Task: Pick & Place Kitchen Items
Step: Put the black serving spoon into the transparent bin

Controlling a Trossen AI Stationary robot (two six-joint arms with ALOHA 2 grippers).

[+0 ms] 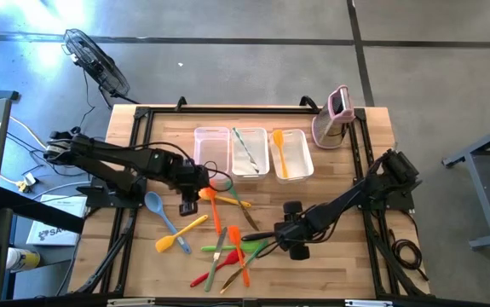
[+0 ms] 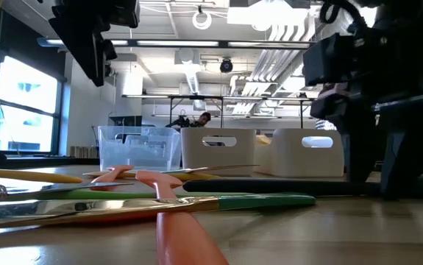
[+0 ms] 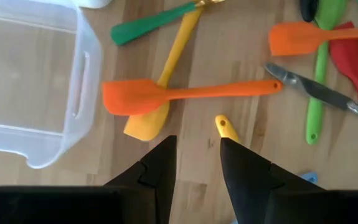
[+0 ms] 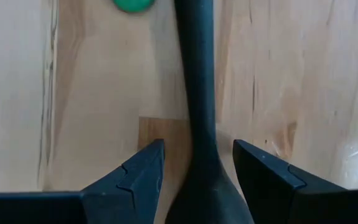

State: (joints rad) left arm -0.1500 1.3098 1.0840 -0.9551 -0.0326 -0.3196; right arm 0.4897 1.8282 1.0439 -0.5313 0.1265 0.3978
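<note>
1. Across the middle of the high view, the kitchen items (image 1: 219, 230) lie scattered on the wooden table (image 1: 347, 264): a blue spoon (image 1: 161, 213) and a yellow spatula (image 1: 181, 234) left of centre, with orange, green and red pieces crossing below centre. One clear and two white tubs (image 1: 253, 152) stand in a row at upper centre, and the right one holds an orange utensil (image 1: 280, 152). A pink-and-white gadget (image 1: 335, 115) stands at upper right. The left gripper (image 1: 200, 181) hovers left of centre, just below the tubs; the right gripper (image 1: 270, 234) sits low, right of centre, at the pile's edge.

2. In the low view, a green-handled utensil (image 2: 255, 200) and an orange handle (image 2: 185, 235) fill the foreground, with the tubs behind.

3. In the left wrist view, the left gripper (image 3: 197, 163) is slightly parted and empty, above an orange spatula (image 3: 166, 94) and the yellow one's tip; a clear tub sits at left.

4. In the right wrist view, the right gripper (image 4: 197, 163) is spread, straddling a black utensil handle (image 4: 197, 93) without pinching it.
</note>
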